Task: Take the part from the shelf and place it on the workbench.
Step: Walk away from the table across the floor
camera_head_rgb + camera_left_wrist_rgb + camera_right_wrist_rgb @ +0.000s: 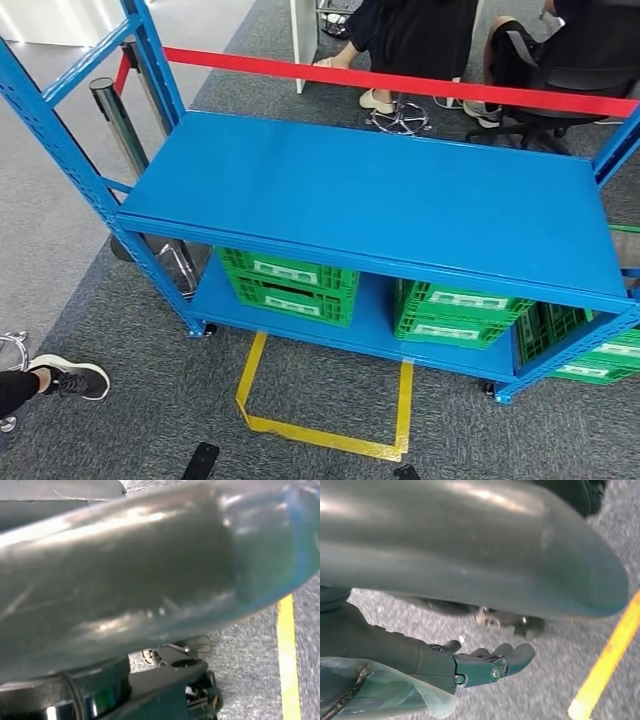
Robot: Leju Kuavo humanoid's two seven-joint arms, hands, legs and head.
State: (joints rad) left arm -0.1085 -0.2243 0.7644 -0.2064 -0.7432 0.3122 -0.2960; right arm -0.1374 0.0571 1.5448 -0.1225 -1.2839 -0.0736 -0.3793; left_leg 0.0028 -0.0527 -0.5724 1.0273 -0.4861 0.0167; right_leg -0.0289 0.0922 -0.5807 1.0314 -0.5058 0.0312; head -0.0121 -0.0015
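- The right hand [486,662] is hanging over the carpet with fingers apart, holding nothing.
- The left hand [188,680]: I cannot tell its state.
- The blue shelf [377,200] is standing ahead; green crates [290,285] are sitting on its lower level; the part I cannot make out.

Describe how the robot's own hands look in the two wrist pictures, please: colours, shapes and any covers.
The right hand has dark, smooth fingers with small silver screws at the joints, and a thin clear plastic cover wraps its wrist. The left hand looks dark too, with black parts and small metal pieces, but it is mostly hidden and blurred, so finer details cannot be told.
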